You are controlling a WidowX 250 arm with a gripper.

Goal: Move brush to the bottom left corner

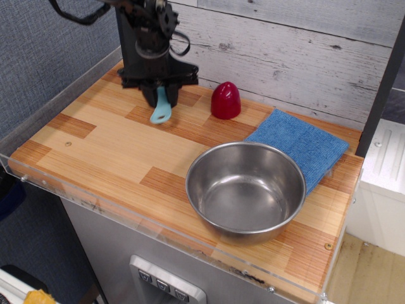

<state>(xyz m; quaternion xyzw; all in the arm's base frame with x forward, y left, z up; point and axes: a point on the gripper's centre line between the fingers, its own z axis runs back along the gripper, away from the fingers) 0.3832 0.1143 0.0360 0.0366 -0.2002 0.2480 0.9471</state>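
The light-blue brush [161, 109] hangs handle-down between the black fingers of my gripper [159, 96], at the back of the table, left of the red dome. The oval hole end of the handle is close to the wood; I cannot tell whether it touches. The bristles are hidden between the fingers. The gripper is shut on the brush. The bottom left corner [31, 166] of the striped wood tabletop lies far to the front left of the gripper, edged by a clear acrylic rim, with a small screw hole [68, 144] nearby.
A red dome-shaped object [225, 100] stands just right of the gripper. A steel bowl [245, 188] sits at the front right, partly on a blue cloth [302, 144]. A white plank wall [285, 44] runs behind the table.
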